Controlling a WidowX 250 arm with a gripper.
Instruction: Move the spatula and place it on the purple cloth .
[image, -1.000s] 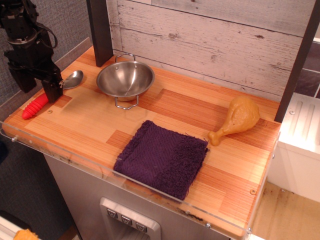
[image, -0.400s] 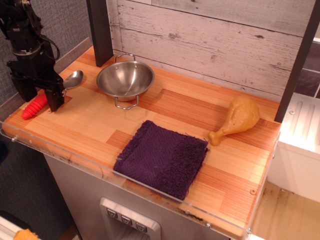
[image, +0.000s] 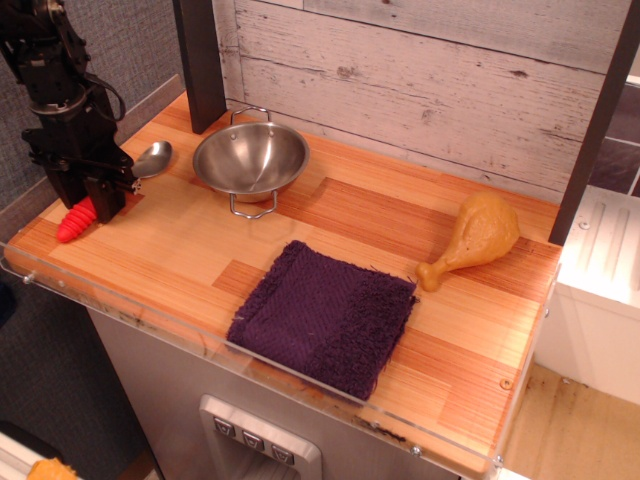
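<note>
The pincer is closed around the red handle of the spatula; its metal bowl end pokes out behind, handle tip in front, on the tabletop.

Red-handled spatula, dark purple cloth, silvery steel bowl, mustard-yellow drumstick, seemingly black gripper.

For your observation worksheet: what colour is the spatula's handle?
Bright red. The spatula handle shows at the table's left end, partly behind the gripper, in the only camera view.
</note>
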